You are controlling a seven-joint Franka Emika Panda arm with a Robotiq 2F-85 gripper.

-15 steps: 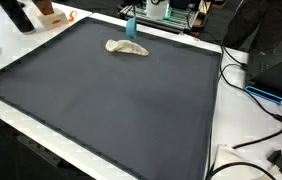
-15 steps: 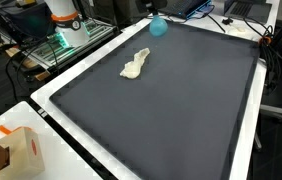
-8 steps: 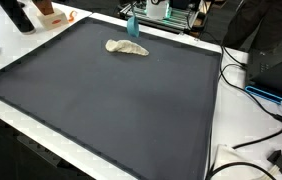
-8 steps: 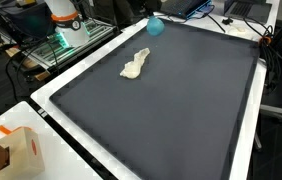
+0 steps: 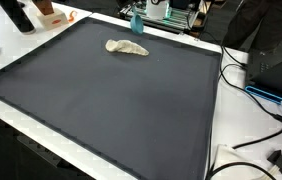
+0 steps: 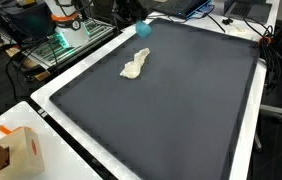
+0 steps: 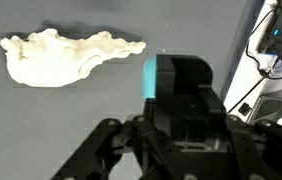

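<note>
The white rag (image 7: 66, 55) lies flat on the dark worktop (image 7: 31, 110), long side across, just left of the pincer (image 7: 173, 75), which holds a teal thing.

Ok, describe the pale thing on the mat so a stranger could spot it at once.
Start from the big dark grey mat. Near one edge of it lies a small crumpled cloth. It is cream-white, the only pale, wrinkled thing on that dark surface.

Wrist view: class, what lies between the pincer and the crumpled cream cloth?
The edge of the held teal thing, then mat. In the wrist view that edge and bare dark mat separate the pincer from the cream cloth, and the two are apart.
</note>
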